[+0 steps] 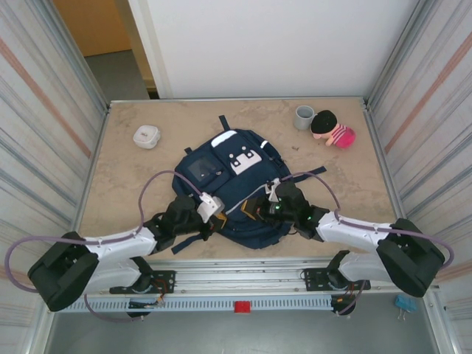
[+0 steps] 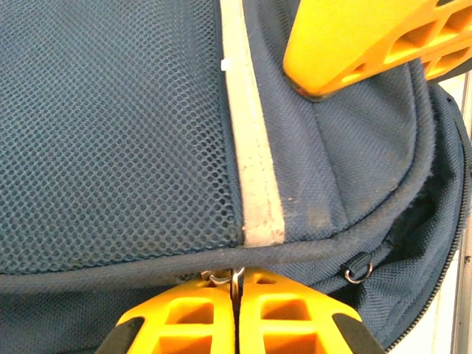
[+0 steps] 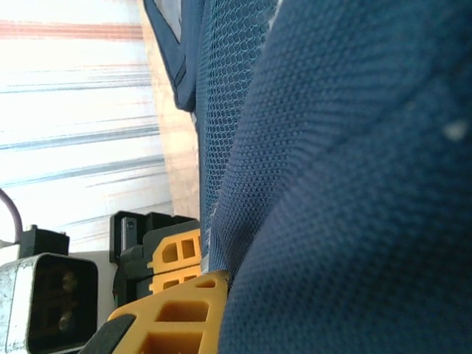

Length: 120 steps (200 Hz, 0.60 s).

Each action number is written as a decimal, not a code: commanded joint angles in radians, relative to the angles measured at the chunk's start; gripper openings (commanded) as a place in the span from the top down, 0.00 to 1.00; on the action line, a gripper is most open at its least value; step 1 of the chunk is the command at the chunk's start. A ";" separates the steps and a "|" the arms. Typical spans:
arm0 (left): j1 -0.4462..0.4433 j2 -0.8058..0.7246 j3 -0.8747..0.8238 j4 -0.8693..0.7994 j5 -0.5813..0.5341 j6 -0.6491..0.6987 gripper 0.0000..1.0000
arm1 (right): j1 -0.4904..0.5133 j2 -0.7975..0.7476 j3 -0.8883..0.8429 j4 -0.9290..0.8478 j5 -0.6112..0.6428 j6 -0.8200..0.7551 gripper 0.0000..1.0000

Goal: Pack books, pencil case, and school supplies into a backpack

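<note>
Top view: backpack lies flat at the centre of the table, white-patched front pocket up, its top toward 12 o'clock. Left gripper sits at the bag's 7 o'clock edge. In the left wrist view its orange fingers are pressed together, and a small metal zipper pull is pinched between the tips, right under the dark piped seam. The pale stripe runs from that seam toward 12 o'clock, along the right edge of the mesh panel. A second metal ring lies on the fabric at 4 o'clock. Right gripper is at the bag's 5 o'clock edge, jaws closed. In the right wrist view, navy fabric lies against its one visible finger; cannot tell whether any cloth is pinched. Elsewhere on the table: rounded white box at 10 o'clock, grey cup at 1 o'clock, and a dark-haired doll in pink stripes just beside the cup.
</note>
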State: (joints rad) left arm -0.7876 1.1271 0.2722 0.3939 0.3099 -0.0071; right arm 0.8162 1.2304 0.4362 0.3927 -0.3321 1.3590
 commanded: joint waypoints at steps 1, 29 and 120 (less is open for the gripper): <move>-0.020 -0.053 0.027 -0.010 0.046 -0.020 1.00 | 0.031 0.037 0.035 0.080 0.061 0.031 0.96; -0.046 -0.092 0.022 -0.021 0.055 -0.027 1.00 | 0.054 0.094 0.094 0.101 0.104 0.022 0.98; -0.092 -0.141 0.029 -0.049 0.046 -0.051 1.00 | 0.078 0.153 0.174 0.105 0.153 -0.016 1.00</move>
State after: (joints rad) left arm -0.8333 1.0073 0.2718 0.2592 0.2611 -0.0536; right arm 0.8875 1.3800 0.5602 0.4446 -0.2363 1.3609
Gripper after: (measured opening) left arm 0.059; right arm 0.107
